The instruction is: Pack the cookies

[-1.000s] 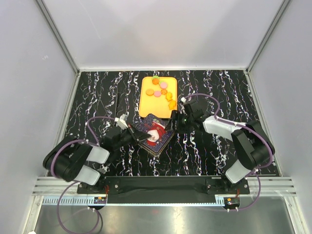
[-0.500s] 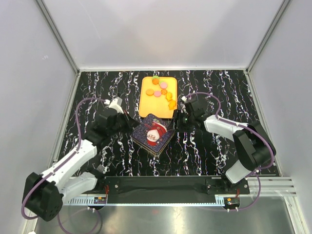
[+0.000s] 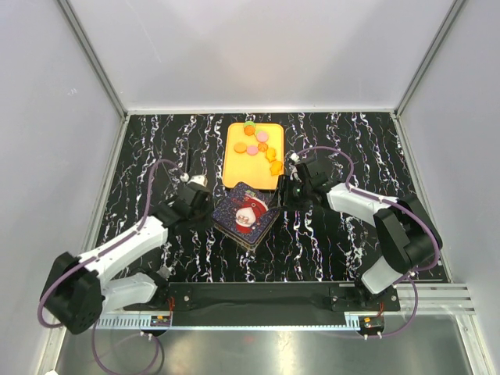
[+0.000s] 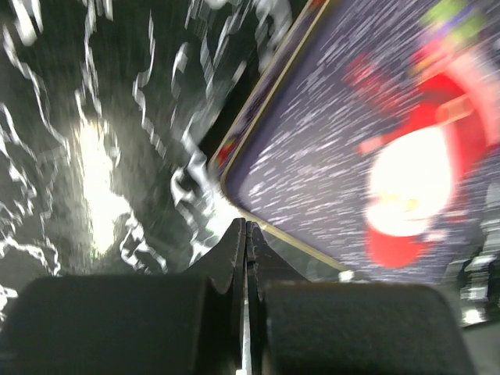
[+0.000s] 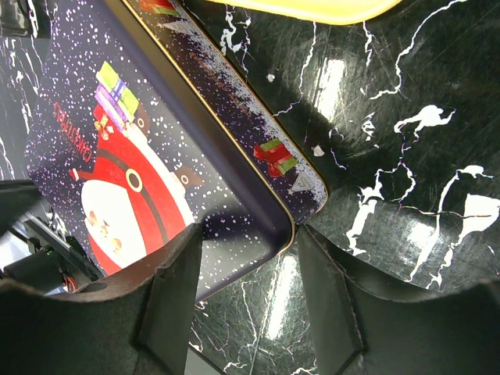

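Left tool [image 4: 246,238] has its two fingers pressed together on nothing, their tips just beside the left edge of the tin [image 3: 244,215] in the middle of the frame. Right tool [image 5: 248,242] is part open, one finger over the lid and the other beside the tin's right corner; whether either touches it I cannot tell. The tin is dark blue with snow specks, a Santa and gifts, its lid on, lying on the black, white-veined desk [image 3: 156,148]. Beyond it, at upper centre, the cookies [image 3: 258,144] lie loose on a yellow tray [image 3: 233,168]: small discs and some star-like shapes, mostly orange, a few pink, one green at the far rim.
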You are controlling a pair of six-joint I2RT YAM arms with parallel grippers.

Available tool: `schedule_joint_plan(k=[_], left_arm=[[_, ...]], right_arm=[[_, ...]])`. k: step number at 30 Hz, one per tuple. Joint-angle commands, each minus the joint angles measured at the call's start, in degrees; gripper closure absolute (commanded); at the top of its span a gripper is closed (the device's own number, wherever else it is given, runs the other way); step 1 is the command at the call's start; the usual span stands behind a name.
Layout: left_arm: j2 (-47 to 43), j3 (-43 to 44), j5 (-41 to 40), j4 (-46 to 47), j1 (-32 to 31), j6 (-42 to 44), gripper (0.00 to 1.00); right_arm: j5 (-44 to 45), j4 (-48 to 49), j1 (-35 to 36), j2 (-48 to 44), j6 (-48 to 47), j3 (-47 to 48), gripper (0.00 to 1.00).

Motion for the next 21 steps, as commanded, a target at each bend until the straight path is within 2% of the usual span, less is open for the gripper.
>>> schedule_joint_plan(k=[1,10,17,21], left_arm=[[1.8,-2.4,-2.3,1.6,-0.9,0.5,1.0],[-3.5,7.0,-4.4,-7.6,-1.2,2.3,1.0],[-1.0,14.2,-5.6,-10.5,-1.2,4.4,1.0],[1.5,15.2,-5.8,-9.9,-1.2,5.1,1.0]], right_arm=[[3.3,-1.2,-0.4,1.0,-1.9,0.6,0.42],[4.7,-2.6,-0.4,0.2,-3.2,1.0,0.44],[5.3,-3.3,-0.5,-1.1,-3.5,0.9,0.44],[5.1,-3.3,-0.5,-1.3,-3.5,0.8,0.44]])
